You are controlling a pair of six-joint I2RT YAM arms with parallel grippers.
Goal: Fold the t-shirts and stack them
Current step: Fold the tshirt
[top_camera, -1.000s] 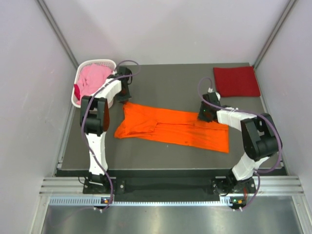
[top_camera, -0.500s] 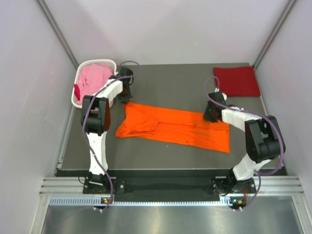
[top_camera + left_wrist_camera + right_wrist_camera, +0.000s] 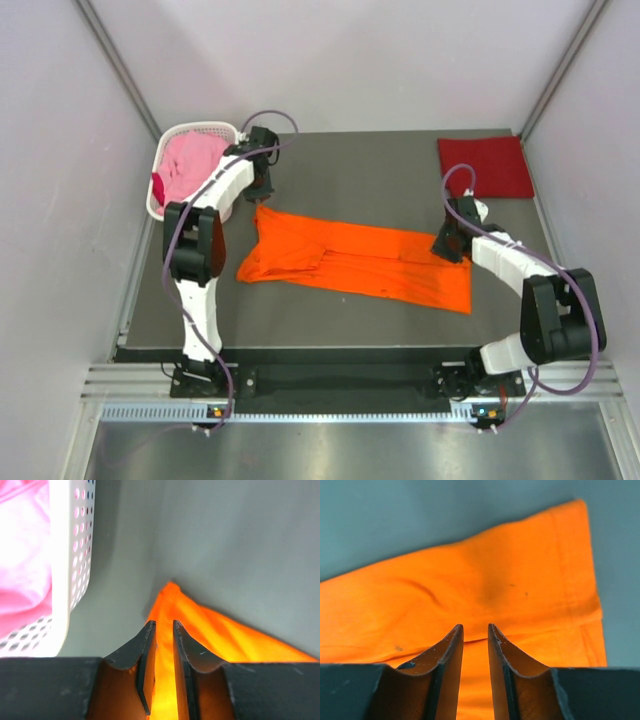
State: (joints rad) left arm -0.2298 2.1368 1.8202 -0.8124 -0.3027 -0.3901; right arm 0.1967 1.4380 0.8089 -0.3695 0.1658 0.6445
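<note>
Though two grippers hang over the one orange t-shirt (image 3: 355,262) lying partly folded mid-table, neither plainly clamps it. The left gripper (image 3: 162,625) has its fingers slightly parted by the shirt's far-left corner. The right gripper (image 3: 474,627) shows a narrow gap over the right hem, and I cannot tell if cloth is nipped. Farther back, one folded dark red t-shirt (image 3: 485,167) lies far right. One pink t-shirt (image 3: 190,160) sits in the white basket (image 3: 200,128), partly hidden by its wall.
</note>
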